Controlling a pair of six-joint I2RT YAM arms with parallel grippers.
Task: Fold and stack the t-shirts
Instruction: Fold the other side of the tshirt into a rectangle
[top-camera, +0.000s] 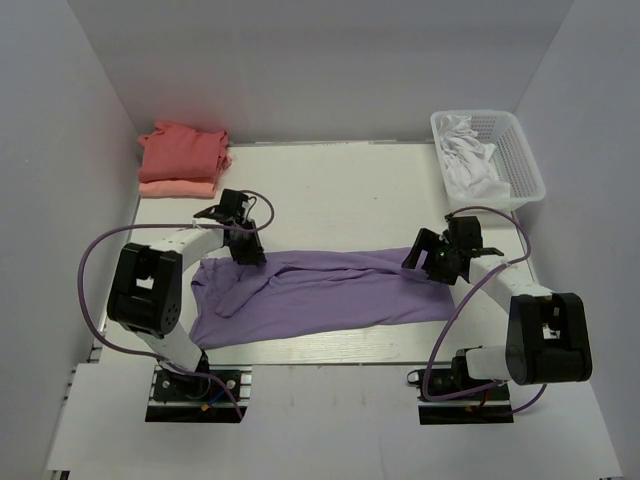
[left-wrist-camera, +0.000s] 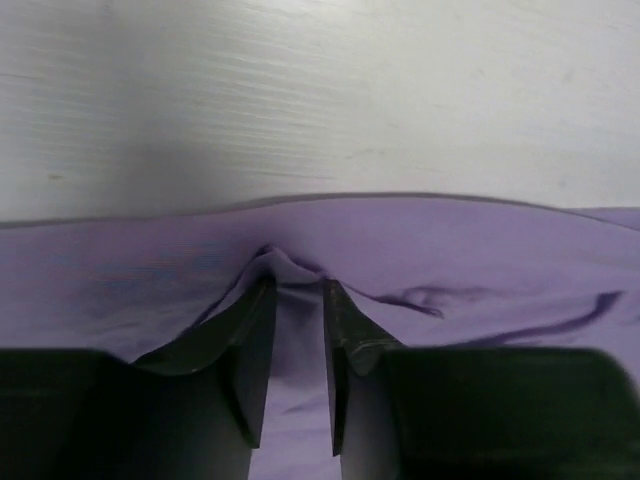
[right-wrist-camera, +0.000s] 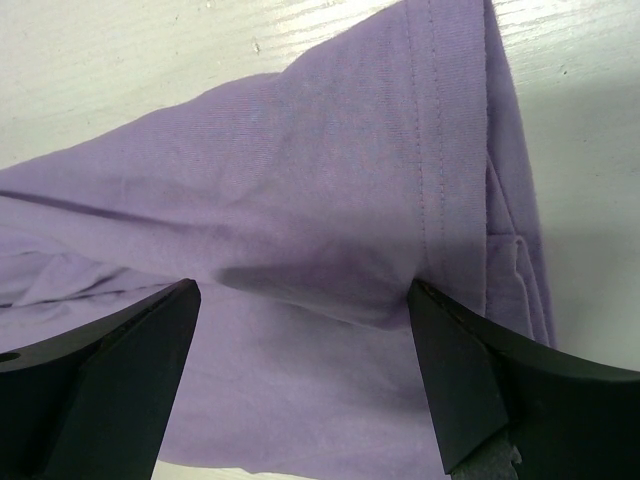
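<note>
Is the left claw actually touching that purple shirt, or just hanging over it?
Touching. The left wrist view shows the left claw partly open around a raised fold of the purple shirt, with the cloth bunched up between its fingers.

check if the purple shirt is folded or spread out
Partly folded: the purple shirt lies as a long band across the table, layers showing at its hem, not yet a compact square. Left claw is partly open over it.
</note>
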